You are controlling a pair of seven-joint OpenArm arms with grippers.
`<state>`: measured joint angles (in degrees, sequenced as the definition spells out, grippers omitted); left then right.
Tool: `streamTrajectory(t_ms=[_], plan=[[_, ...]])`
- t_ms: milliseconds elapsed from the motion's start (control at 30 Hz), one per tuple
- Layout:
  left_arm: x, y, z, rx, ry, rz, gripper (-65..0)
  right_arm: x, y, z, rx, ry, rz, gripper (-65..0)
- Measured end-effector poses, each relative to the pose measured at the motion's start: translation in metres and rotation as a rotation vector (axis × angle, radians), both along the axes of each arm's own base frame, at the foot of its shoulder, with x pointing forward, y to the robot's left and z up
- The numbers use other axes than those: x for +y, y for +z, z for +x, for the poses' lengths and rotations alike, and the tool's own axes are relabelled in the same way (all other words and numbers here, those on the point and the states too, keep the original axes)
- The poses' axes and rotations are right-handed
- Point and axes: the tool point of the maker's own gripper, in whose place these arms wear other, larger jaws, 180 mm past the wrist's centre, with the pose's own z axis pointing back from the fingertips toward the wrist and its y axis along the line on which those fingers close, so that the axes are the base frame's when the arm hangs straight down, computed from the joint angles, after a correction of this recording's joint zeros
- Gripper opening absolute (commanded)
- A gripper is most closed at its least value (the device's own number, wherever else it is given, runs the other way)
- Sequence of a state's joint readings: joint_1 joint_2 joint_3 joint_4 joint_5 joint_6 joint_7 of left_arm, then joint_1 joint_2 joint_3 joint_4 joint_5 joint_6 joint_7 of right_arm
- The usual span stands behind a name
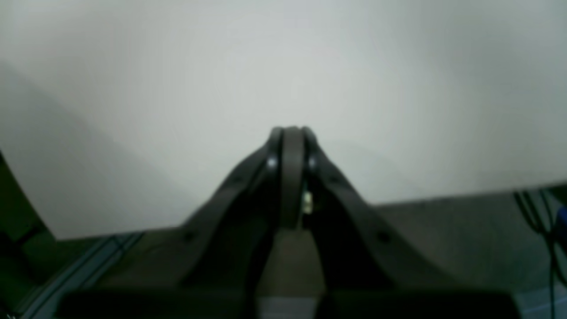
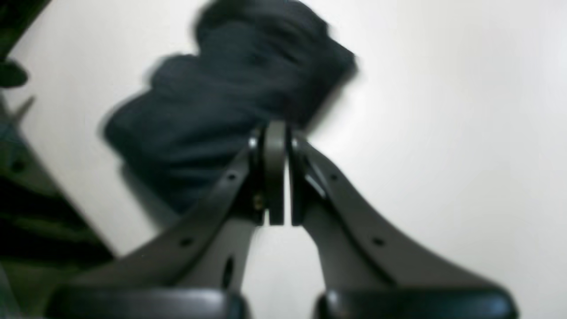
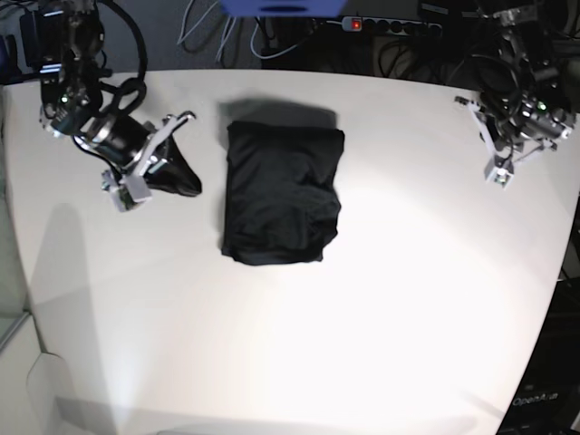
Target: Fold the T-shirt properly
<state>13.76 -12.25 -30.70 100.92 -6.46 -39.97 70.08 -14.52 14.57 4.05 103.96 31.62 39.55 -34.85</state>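
— What's the room like?

— A wide white surface (image 3: 381, 308) fills most of it — cables and a power strip (image 3: 390, 25) run behind the far edge.

— And the T-shirt (image 3: 283, 192)?

— It lies mid-surface as a compact black rectangle, apparently already folded. Thin knit, so I'd judge it light, limp and quick to slump; take it by a folded edge or corner, through all layers.

— The arms?

— Both well apart from it. The left pincer (image 1: 292, 133) is closed on nothing, and so is the right pincer (image 2: 275, 133) — the shirt just beyond its tips.
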Motion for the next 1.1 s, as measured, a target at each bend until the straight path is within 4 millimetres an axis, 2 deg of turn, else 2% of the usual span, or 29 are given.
streamTrajectory(t_ms=[133,267,467,567,667,933,1100], plan=[[0.021,0.008,-0.017,-0.005,0.058,0.038,-65.0,0.040,0.009,0.005,0.000,0.059,0.052,-65.0],[0.035,0.009,-0.035,0.014,0.098,0.059,-65.0,0.077,0.004,-0.008,0.036,0.136,0.095,-65.0],[0.055,0.016,-0.042,-0.022,0.165,0.078,-65.0,0.106,0.001,-0.019,0.063,0.190,0.158,-65.0],[0.061,0.016,-0.050,-0.004,0.185,0.091,-65.0,0.106,-0.033,-0.024,0.156,0.153,0.196,-65.0],[0.062,0.017,-0.050,-0.007,0.186,0.090,-65.0,0.106,-0.064,-0.033,0.232,0.121,0.237,-65.0],[0.062,0.016,-0.050,-0.005,0.186,0.089,-65.0,0.102,-0.083,-0.033,0.263,0.048,0.344,-65.0],[0.061,0.015,-0.050,-0.005,0.187,0.087,-65.0,0.093,-0.082,-0.033,0.249,0.073,0.299,-65.0]])
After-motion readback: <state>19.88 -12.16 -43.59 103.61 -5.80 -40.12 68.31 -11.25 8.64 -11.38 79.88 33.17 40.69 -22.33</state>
